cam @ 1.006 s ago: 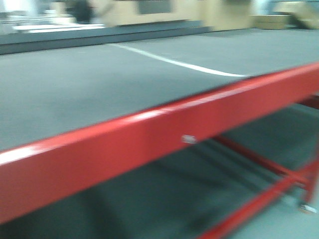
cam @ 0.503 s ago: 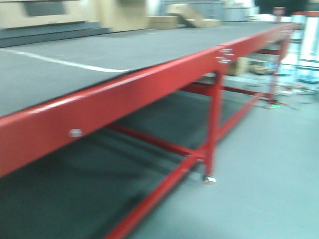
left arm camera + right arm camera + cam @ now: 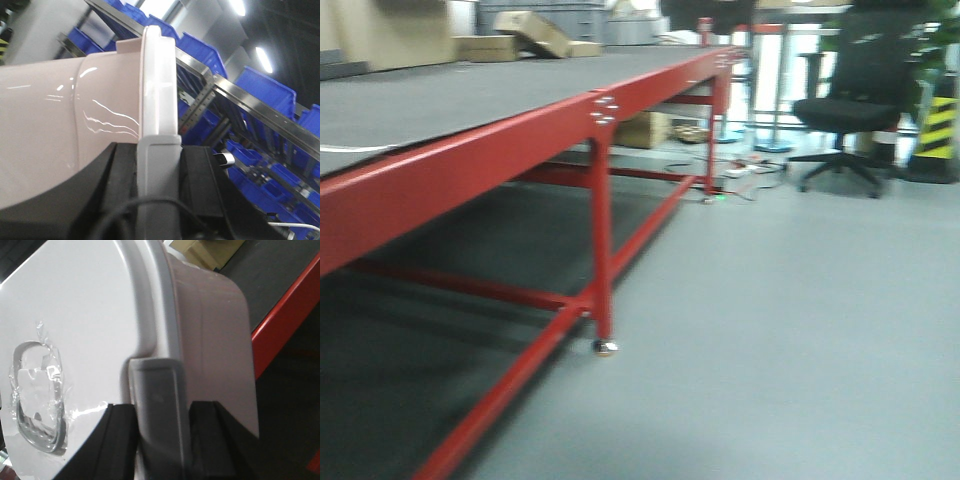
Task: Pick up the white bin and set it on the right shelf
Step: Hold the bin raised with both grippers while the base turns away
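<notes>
The white bin point(image 3: 45, 125) fills the left wrist view: pale pinkish side on the left, white lid rim running up the middle. My left gripper point(image 3: 157, 150) is shut on the bin's grey latch at the rim, one black finger on each side. In the right wrist view the bin's white lid point(image 3: 85, 315) has a taped clear handle, with the pinkish wall to its right. My right gripper point(image 3: 159, 410) is shut on the grey latch there. The steel rack point(image 3: 250, 102) runs behind the bin in the left wrist view. Neither bin nor grippers show in the front view.
Blue plastic bins point(image 3: 265, 85) sit on the steel rack. A long red metal frame point(image 3: 470, 160) with a grey top runs along the left of the front view and shows beside the bin point(image 3: 285, 325). A black office chair point(image 3: 855, 110) and a yellow-black post point(image 3: 938, 125) stand at the far right on grey floor.
The front view has swung to the right along the red frame. The frame's leg, the open floor and the office chair have come into view.
</notes>
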